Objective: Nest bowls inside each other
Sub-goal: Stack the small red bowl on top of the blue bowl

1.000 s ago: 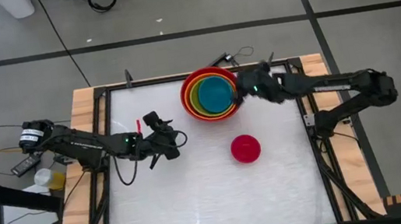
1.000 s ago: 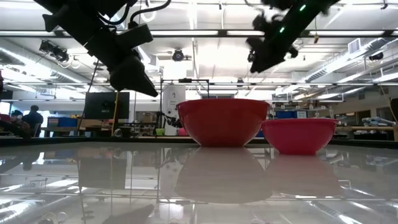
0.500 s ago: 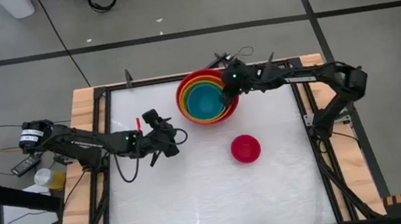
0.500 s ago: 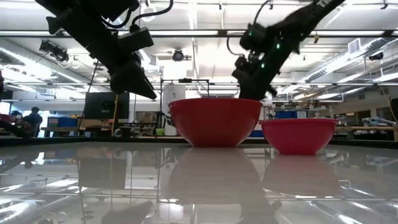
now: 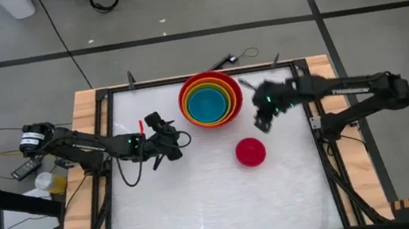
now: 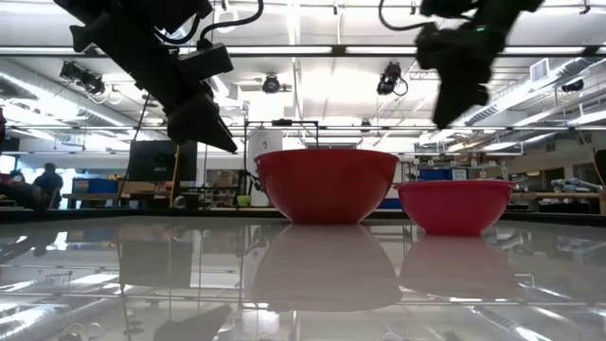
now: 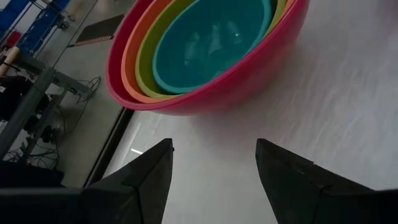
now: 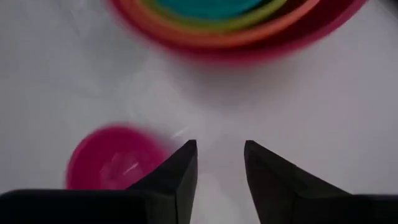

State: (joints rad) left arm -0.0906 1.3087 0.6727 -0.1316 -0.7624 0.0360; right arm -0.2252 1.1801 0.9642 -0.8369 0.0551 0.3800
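Observation:
A stack of nested bowls (image 5: 208, 102), red outermost, then orange, green and teal, rests on its base at the table's far middle; it also fills the left wrist view as the stack (image 7: 205, 50). A small pink bowl (image 5: 251, 152) stands alone nearer the front, right of centre, also seen as the pink bowl (image 8: 112, 165). My right gripper (image 5: 263, 119) hovers open above the table between the stack and the pink bowl, pointing steeply down and touching nothing. My left gripper (image 5: 168, 142) waits open, left of the stack, with nothing between its fingers (image 7: 155, 180).
The white table top is framed by a black rail with wooden side boards (image 5: 88, 115). In the low view the red stack (image 6: 327, 185) and the pink bowl (image 6: 454, 206) stand side by side. Bare table lies in front of both bowls.
My right gripper swung in to the stack's right rim, then drew back toward the table's right and near side, tipping steeply downward. It now hangs between the stack and the pink bowl. The stack has slid a little toward the table's left. The pink bowl stayed put.

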